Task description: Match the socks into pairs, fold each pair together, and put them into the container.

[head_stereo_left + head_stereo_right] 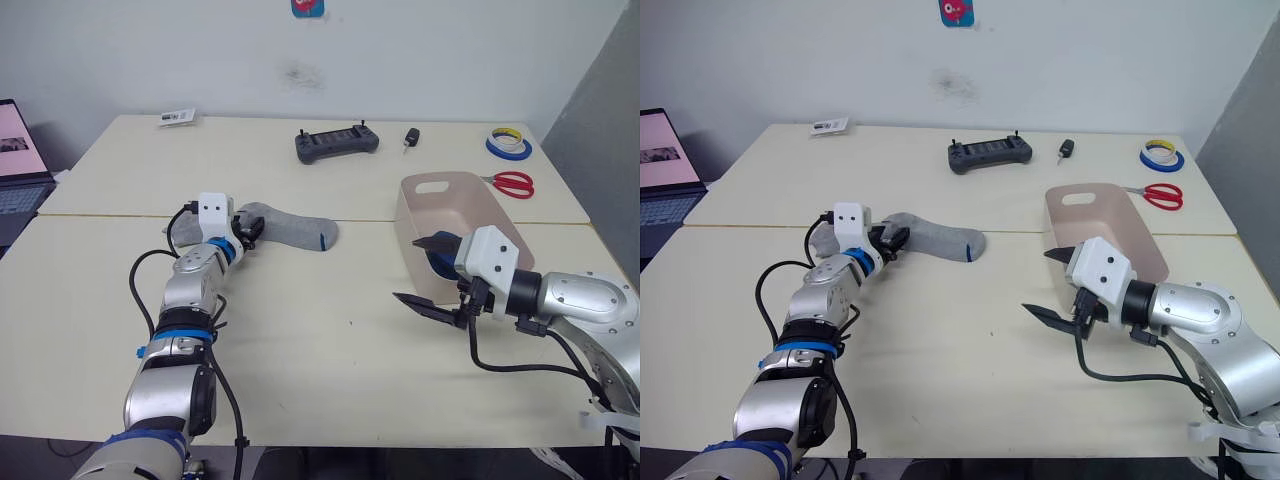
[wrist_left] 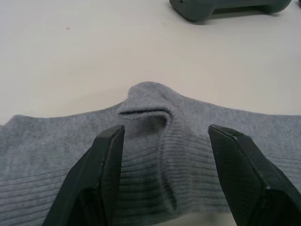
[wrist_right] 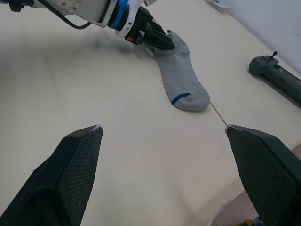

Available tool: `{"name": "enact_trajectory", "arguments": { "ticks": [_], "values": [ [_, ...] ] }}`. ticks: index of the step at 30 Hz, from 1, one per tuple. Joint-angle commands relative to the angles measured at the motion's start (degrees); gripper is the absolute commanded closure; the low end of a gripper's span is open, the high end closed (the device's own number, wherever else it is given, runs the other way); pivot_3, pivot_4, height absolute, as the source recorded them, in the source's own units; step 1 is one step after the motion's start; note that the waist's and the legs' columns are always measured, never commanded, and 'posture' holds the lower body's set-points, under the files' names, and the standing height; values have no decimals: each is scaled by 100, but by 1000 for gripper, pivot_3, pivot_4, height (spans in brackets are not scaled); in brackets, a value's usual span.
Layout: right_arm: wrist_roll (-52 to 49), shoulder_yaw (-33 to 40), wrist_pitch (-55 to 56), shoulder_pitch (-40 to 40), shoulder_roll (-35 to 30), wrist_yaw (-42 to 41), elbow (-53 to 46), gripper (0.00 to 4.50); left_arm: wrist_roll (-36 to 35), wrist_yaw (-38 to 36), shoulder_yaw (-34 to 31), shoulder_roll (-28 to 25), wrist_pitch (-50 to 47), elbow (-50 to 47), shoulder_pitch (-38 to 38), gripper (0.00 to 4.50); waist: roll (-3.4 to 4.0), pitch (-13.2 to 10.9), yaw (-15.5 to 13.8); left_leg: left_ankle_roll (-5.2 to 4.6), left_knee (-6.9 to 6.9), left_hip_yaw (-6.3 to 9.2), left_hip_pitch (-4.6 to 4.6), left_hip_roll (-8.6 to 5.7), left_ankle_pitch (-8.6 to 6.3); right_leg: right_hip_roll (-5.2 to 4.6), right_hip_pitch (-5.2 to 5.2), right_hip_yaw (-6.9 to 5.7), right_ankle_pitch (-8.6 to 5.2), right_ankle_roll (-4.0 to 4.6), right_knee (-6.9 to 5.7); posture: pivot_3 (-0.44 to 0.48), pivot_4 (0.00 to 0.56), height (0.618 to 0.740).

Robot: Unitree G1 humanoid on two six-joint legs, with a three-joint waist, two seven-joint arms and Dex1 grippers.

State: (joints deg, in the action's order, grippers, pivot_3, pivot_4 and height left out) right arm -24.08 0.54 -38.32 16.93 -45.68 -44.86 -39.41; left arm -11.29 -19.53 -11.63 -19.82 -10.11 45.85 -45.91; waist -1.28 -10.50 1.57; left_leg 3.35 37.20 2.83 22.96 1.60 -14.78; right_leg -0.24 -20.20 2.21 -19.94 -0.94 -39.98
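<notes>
now the left gripper [image 2: 162,155] has its fingers partly open, one on each side of a raised ridge in the grey sock [image 1: 290,227], not yet closed on it. that sock lies flat on the table [image 1: 320,330], left of centre, with its toe and blue mark pointing right toward the bin [image 1: 455,205]. it may be two grey socks stacked; i cannot tell.

the right gripper [image 1: 430,272] is spread wide and empty, hovering just left of the bin's near end, well apart from the sock. something blue lies inside the bin, mostly hidden behind the right wrist.

the knit looks soft, light and limp, so it should bunch and drape rather than hold its shape. the ridge between the left fingers seems the best place to pinch: it gives a thick fold to bite on. a grip on one thin layer might slip or drag the sock along the table.

a controller [image 1: 337,143], scissors [image 1: 513,183] and tape rolls [image 1: 508,143] sit at the far side.
</notes>
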Motion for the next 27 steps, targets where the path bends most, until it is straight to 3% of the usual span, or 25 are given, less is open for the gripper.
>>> {"name": "enact_trajectory", "arguments": {
  "ticks": [1,6,15,16,21,27],
  "values": [
    [-25,89,93,16,-59,-4,-98,0,55,131,-19,-3,129,63,-261,1553,0,0,6,0,0,0,0,0,0,0,0,0,0,0,0,0,150,740],
    [-21,97,65,-22,-77,8,-124,0,74,182,-2,66,285,219,-412,1553,0,0,4,0,-1,-2,-1,0,0,0,0,0,0,0,0,0,150,740],
    [-17,112,55,-58,-86,31,-142,0,15,208,-65,129,349,285,-446,4312,0,0,4,1,0,-2,-1,0,0,0,0,0,0,0,0,0,150,740],
    [-17,111,54,-56,-86,35,-144,0,15,203,-68,123,389,257,-439,4452,0,0,4,1,0,-3,-1,0,1,0,0,0,0,0,0,0,150,740],
    [-16,116,68,-49,-90,35,-137,0,-22,79,-7,128,475,-316,-263,4452,0,0,5,1,0,-2,0,1,1,0,-1,1,0,0,0,0,150,740],
    [-12,123,72,-51,-85,52,-149,0,-471,-544,93,139,-166,-2166,326,4452,0,0,4,2,0,-3,-1,4,1,0,0,7,0,0,0,0,150,740]
  ]
}}
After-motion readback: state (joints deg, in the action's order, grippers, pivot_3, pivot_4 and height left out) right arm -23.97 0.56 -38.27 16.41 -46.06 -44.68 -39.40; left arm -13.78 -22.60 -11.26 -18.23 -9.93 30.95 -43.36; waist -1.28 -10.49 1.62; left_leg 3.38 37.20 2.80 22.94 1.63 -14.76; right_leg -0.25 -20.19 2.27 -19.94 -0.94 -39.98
